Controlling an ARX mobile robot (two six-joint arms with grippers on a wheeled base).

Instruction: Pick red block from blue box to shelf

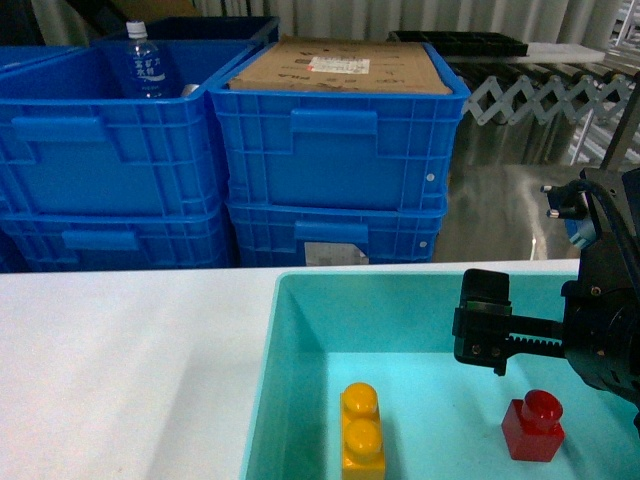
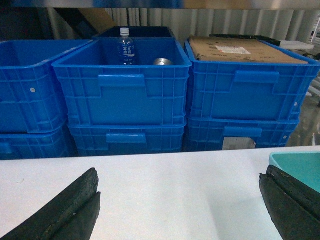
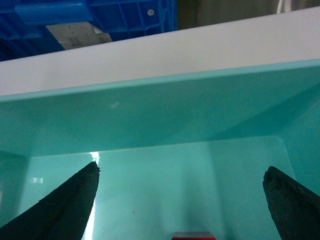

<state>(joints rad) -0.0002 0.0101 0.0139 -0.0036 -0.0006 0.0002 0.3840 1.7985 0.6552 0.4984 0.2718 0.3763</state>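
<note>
White table (image 1: 120,370) lies bare left of blue box (image 1: 300,300); red block (image 1: 533,427) sits mid-floor.

Head view: we see the box (image 1: 300,330) on the right part of the bench (image 1: 120,370), holding the two-stud brick (image 1: 362,432) to the left and the single-stud block (image 1: 534,426) to the right, well apart. Our right pincer (image 1: 484,345) hangs inside the box, above and just left of the block. Behind the bench stand stacked crates (image 1: 335,150); the left stack carries a bottle (image 1: 146,62), the right a cardboard carton (image 1: 340,68).
</note>
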